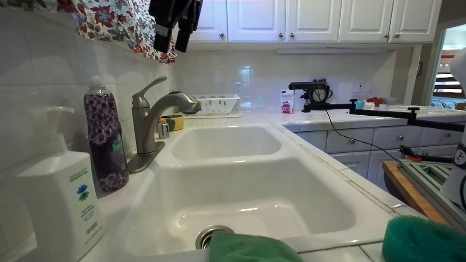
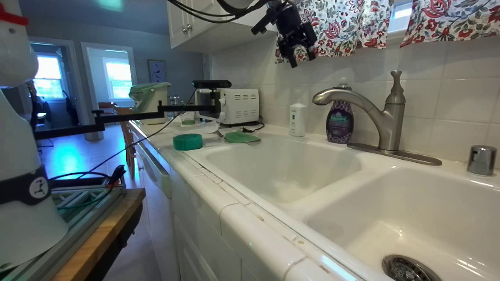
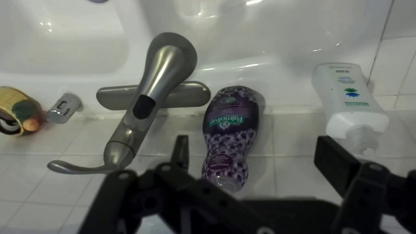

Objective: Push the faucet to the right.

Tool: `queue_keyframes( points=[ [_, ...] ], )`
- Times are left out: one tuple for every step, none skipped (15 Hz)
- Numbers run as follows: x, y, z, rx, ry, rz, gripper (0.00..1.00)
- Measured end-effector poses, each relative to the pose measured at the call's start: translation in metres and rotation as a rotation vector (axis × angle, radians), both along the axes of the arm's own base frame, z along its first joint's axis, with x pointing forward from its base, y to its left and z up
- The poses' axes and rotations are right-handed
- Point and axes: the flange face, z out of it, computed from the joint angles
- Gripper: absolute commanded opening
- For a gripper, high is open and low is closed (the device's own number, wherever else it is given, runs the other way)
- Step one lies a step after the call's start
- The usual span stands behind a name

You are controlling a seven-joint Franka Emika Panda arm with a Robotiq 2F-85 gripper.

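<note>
The brushed grey faucet stands at the back of the white sink and shows in both exterior views (image 1: 142, 127) (image 2: 392, 121). Its spout head hangs near the divider between the two basins. In the wrist view the faucet (image 3: 156, 83) lies left of my fingers, its spout head toward the top and its lever toward the lower left. My black gripper (image 3: 252, 146) is open with nothing between its fingers. In both exterior views the gripper (image 1: 171, 45) (image 2: 302, 60) hangs high above the counter in front of the curtain, apart from the faucet.
A purple patterned bottle (image 3: 230, 120) stands beside the faucet, below my fingers. A white pump bottle (image 3: 351, 94) stands farther right. A chrome cap (image 3: 64, 108) and yellow holder (image 3: 18, 112) are on the faucet's other side. The floral curtain (image 2: 336, 23) hangs behind the gripper.
</note>
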Motion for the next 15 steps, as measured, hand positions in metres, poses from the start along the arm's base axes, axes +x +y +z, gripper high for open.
queue_keyframes(
  points=[
    [0.000, 0.001, 0.001, 0.000, -0.001, 0.001, 1.00],
    [0.000, 0.001, 0.001, 0.000, -0.002, 0.002, 1.00],
    [0.000, 0.001, 0.001, 0.000, -0.002, 0.001, 1.00],
    [0.001, 0.000, 0.000, -0.001, -0.001, -0.002, 1.00],
    [0.002, -0.001, -0.002, -0.002, 0.000, -0.004, 0.97],
    [0.005, -0.003, -0.006, 0.000, -0.001, -0.005, 0.74],
    [0.008, -0.004, -0.010, 0.001, -0.004, -0.007, 0.72],
    [0.012, -0.005, -0.015, 0.004, -0.005, -0.008, 0.71],
    [0.016, -0.005, -0.020, 0.007, -0.006, -0.008, 0.64],
    [0.020, -0.006, -0.025, 0.010, -0.008, -0.009, 0.55],
    [0.023, -0.006, -0.029, 0.012, -0.009, -0.010, 0.46],
    [0.028, -0.007, -0.033, 0.015, -0.012, -0.011, 0.39],
    [0.032, -0.008, -0.036, 0.016, -0.014, -0.013, 0.31],
    [0.036, -0.008, -0.039, 0.018, -0.016, -0.015, 0.24],
    [0.040, -0.008, -0.042, 0.019, -0.018, -0.017, 0.16]
  ],
)
